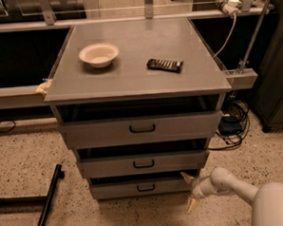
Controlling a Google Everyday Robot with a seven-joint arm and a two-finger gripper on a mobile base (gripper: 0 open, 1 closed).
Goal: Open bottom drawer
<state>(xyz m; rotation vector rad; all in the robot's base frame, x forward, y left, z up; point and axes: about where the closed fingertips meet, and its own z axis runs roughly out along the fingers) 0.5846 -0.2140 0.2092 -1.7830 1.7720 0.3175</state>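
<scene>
The bottom drawer is the lowest of three grey drawers in the cabinet, with a small dark bar handle at its centre. It stands out a little from the cabinet, with a dark gap above it. My gripper is low near the floor, just off the right end of the bottom drawer's front. It is open and holds nothing. One pale fingertip points up toward the drawer's right corner, and the other hangs lower. My white arm comes in from the bottom right.
The middle drawer and the top drawer are above. A white bowl and a dark remote lie on the cabinet top. A black bar lies on the floor at left. Cables lie at right.
</scene>
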